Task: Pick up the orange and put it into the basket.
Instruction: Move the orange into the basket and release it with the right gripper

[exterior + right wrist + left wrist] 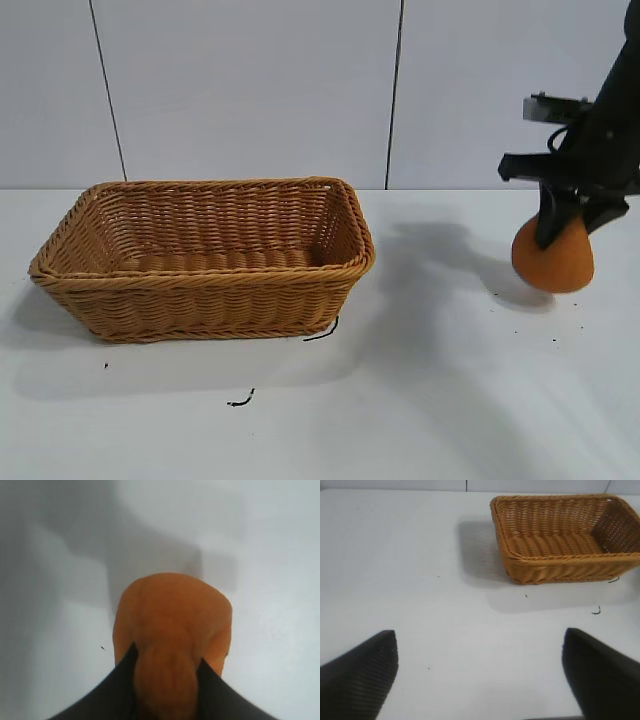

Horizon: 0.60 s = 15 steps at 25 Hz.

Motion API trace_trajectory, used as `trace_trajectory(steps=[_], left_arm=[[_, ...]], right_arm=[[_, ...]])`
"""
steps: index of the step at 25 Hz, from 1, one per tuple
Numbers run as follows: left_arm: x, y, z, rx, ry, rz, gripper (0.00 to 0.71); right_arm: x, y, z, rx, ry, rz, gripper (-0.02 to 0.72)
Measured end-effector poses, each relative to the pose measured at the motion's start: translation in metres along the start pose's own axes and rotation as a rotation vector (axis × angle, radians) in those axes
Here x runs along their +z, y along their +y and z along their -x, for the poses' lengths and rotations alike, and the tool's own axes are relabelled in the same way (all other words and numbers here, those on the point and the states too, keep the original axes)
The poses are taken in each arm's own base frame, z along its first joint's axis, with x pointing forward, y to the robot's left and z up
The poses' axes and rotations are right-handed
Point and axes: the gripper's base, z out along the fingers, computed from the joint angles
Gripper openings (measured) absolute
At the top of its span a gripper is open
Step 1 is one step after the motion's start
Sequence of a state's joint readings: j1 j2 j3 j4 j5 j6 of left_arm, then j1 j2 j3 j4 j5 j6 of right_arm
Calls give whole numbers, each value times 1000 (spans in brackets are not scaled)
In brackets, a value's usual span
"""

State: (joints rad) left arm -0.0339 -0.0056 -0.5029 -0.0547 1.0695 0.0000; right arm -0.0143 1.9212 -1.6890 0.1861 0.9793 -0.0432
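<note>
The orange [555, 262] is a dull brownish-orange lumpy fruit at the right of the exterior view. My right gripper [566, 222] is shut on its top knob and holds it just above the white table, with a shadow under it. In the right wrist view the orange [172, 617] fills the middle, its knob pinched between my fingertips [167, 662]. The wicker basket [60, 262] stands at the left, well apart from the orange, with nothing inside. The left arm is outside the exterior view; in its wrist view the left gripper [480, 637] is open over bare table, the basket [506, 550] farther off.
The white table [430, 400] carries small dark scraps [240, 400] in front of the basket and a loose strand [322, 333] at its front right corner. A pale panelled wall [250, 90] rises behind the table.
</note>
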Motion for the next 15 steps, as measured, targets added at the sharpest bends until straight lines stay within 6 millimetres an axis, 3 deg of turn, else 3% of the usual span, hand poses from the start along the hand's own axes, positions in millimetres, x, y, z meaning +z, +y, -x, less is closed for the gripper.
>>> trace_trajectory(steps=[3, 6, 11, 15], left_arm=[[0, 0, 0, 0, 0, 0, 639], [0, 0, 0, 0, 0, 0, 639], [0, 0, 0, 0, 0, 0, 639], [0, 0, 0, 0, 0, 0, 639]], right_arm=[[-12, 10, 8, -22, -24, 15, 169], [-18, 35, 13, -76, -55, 41, 169], [-15, 102, 8, -194, -117, 122, 169], [1, 158, -7, -288, -131, 194, 169]])
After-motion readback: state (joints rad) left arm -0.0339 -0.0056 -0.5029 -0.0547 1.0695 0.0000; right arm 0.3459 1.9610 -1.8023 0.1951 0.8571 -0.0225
